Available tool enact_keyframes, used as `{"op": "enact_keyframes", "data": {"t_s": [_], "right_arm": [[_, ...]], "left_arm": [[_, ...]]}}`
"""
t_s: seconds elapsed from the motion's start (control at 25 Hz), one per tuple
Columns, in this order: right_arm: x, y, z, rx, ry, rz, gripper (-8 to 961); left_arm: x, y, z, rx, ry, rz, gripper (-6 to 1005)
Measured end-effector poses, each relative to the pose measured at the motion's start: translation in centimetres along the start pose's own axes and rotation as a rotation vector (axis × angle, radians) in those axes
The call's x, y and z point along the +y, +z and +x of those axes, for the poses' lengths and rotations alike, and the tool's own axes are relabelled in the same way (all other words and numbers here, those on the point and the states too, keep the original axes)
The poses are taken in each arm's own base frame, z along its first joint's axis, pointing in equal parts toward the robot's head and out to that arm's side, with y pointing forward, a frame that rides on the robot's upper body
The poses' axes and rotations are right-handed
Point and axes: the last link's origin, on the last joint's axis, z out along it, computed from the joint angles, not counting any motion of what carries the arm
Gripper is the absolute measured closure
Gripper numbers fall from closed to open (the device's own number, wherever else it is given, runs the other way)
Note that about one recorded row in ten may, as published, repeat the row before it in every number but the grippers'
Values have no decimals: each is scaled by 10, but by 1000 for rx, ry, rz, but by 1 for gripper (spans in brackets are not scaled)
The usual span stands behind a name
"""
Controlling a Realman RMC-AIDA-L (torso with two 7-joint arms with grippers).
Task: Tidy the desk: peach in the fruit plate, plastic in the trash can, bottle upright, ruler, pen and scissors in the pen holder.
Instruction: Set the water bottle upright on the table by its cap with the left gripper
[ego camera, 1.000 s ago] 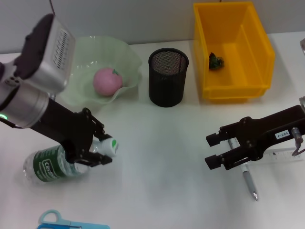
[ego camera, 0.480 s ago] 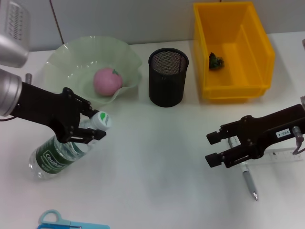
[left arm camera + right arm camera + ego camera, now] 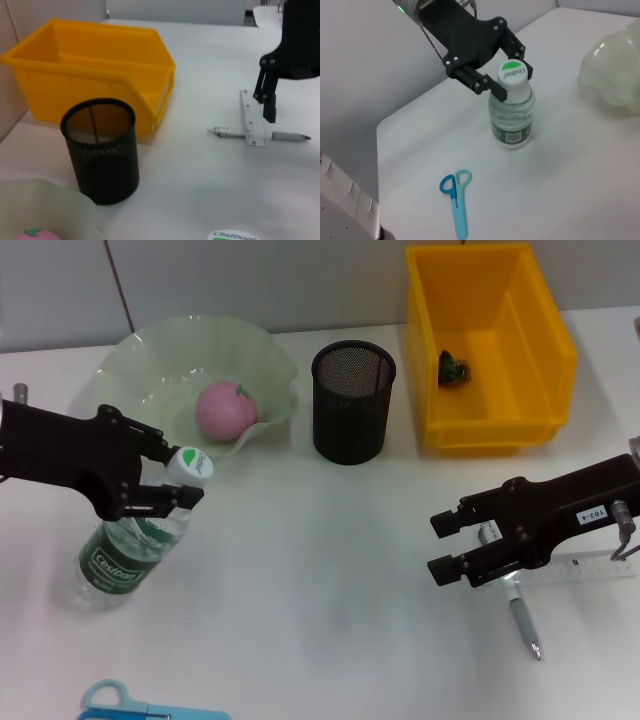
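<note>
The bottle [image 3: 125, 545] stands nearly upright on the table [image 3: 320, 580] just in front of the fruit plate [image 3: 150, 370], its white cap [image 3: 189, 464] leaning a little toward the plate, and the left gripper [image 3: 178, 478] is clamped on its neck just under the cap. The risk here is in the letting go: if the base is not flat on the table when the fingers part, the bottle could tip back over, likely toward the plate's wavy rim, which sits close by; a finger dragging on the cap as the arm backs away could topple it too. There is bare table in front of the bottle and toward the middle, so the arm has room to withdraw that way, while the scissors [image 3: 120, 703] lie near the table's front edge and should be kept clear of. The peach [image 3: 225, 411] already rests in the plate, and a small dark scrap [image 3: 453, 369] lies in the yellow bin [image 3: 490, 350]. The black mesh holder [image 3: 352, 402] is empty between plate and bin. The right gripper [image 3: 442, 545], fingers apart, hovers well above the pen [image 3: 520, 618] and the clear ruler [image 3: 575, 567], which cross each other; closing there would catch neither.
</note>
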Motion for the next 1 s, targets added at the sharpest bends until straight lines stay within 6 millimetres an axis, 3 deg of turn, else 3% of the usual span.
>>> {"op": "enact_keyframes", "data": {"t_s": [1.0], "right_arm": [[-3, -1, -6, -13, -13, 17, 153]], "left_arm": [[0, -32, -26, 162, -115, 96, 563]]}}
